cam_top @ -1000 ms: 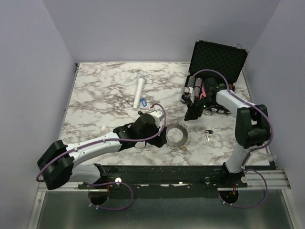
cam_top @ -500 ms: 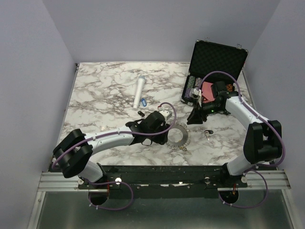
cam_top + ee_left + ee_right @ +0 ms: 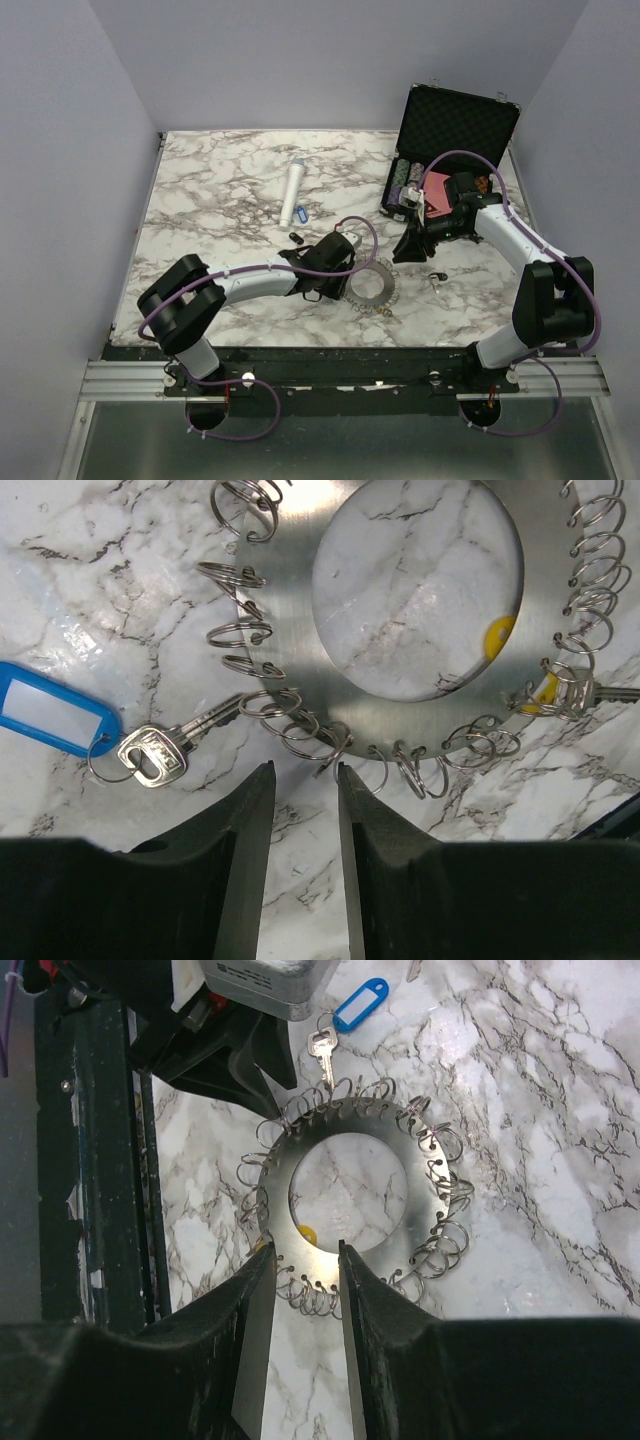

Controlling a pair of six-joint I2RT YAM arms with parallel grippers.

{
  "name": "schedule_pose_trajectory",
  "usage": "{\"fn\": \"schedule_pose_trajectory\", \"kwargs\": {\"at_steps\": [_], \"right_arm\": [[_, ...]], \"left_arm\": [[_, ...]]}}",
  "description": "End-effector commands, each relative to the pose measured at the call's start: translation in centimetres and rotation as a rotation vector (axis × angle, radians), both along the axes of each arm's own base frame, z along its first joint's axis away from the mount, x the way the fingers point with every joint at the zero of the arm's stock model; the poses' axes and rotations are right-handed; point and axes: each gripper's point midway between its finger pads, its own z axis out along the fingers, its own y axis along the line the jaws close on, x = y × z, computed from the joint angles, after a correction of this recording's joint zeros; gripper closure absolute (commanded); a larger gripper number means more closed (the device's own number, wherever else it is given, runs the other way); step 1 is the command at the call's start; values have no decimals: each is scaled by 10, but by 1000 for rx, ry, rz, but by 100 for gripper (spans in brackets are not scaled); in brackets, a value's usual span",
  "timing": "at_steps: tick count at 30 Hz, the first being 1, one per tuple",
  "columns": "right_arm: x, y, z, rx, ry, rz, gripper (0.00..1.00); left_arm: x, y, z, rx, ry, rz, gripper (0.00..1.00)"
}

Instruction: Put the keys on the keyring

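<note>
The grey toothed keyring (image 3: 358, 290) lies flat on the marble table, its rim hung with many small split rings. My left gripper (image 3: 302, 770) is open and empty just short of the keyring's (image 3: 280, 630) rim. A blue-tagged key (image 3: 150, 755) lies to its left, its tip at the rim. A yellow tag (image 3: 497, 635) shows under the keyring. My right gripper (image 3: 305, 1248) is open and empty, hovering over the keyring's (image 3: 425, 1195) right side. A black-tagged key (image 3: 435, 278) lies to the right of the keyring.
An open black case (image 3: 455, 125) with poker chips stands at the back right. A white cylinder (image 3: 293, 188) lies mid-table with another blue tag (image 3: 301, 213) beside it and a small dark item (image 3: 295, 237) nearby. The black rail (image 3: 90, 1160) marks the near edge.
</note>
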Motion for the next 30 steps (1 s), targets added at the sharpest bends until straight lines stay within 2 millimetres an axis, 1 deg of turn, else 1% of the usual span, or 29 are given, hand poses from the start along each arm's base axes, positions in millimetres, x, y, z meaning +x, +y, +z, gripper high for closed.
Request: {"fn": "schedule_pose_trajectory", "kwargs": {"at_steps": [1,2,3,11,20,25,27,29,30], "right_arm": [[-6,2,3,23,15,11,60],[-6,2,2,22,15,12,60],[-6,2,2,20,16,12,60],[-6,2,1,20,19,12,60],[-7,2,1,19,25,11,60],[-7,2,-1,19,30,14,60],[-6,2,-1,18,32,13,60],[-7,2,-1,19,34,14,60],[-7,2,-1,19,34,14,60]], "left_arm": [[6,-6,2,-7,-12,-15,62],[7,-6,1,-8,-14,-14,63],[2,-9,1,-23,4,-31,63],[-3,-17,-2,-66,27,-61,66],[-3,-16,-9,-53,35,-61,69],[-4,-17,-7,-58,37,-64,80],[-4,-16,-5,-60,35,-63,87],[-4,-17,-2,-69,31,-69,100],[-5,-17,-2,-71,33,-74,100]]}}
